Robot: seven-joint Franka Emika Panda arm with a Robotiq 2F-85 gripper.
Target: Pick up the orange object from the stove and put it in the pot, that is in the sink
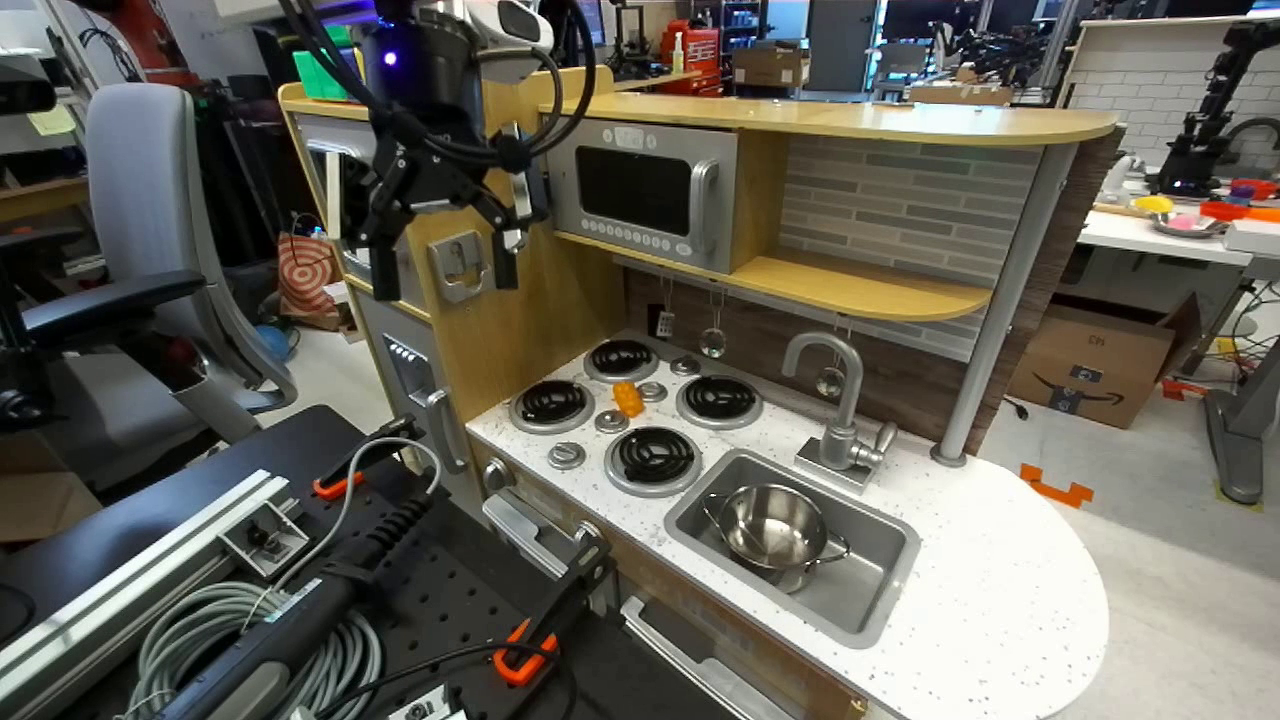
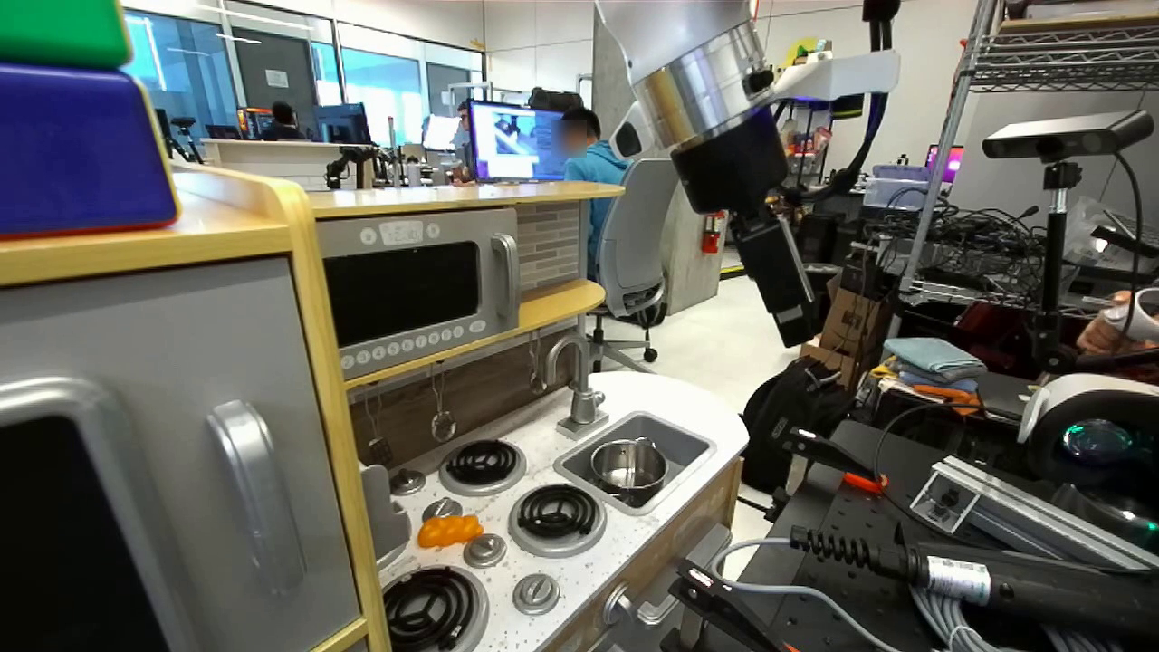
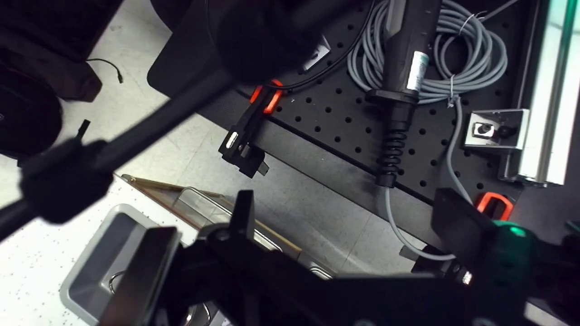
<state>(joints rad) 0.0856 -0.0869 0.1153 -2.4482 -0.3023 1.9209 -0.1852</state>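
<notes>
The orange object lies on the white stove top among the black burners and grey knobs. It also shows in an exterior view, lumpy and beside a knob. The shiny metal pot stands in the grey sink, and also shows in an exterior view. My gripper is open and empty, high above the counter and well apart from the orange object and the pot. In the wrist view the open fingers have floor between them. The orange object is out of the wrist view; the pot is mostly hidden there.
A microwave and wooden shelf overhang the back of the counter. A grey faucet rises behind the sink. A black pegboard table with a cable coil and orange-handled clamps stands in front.
</notes>
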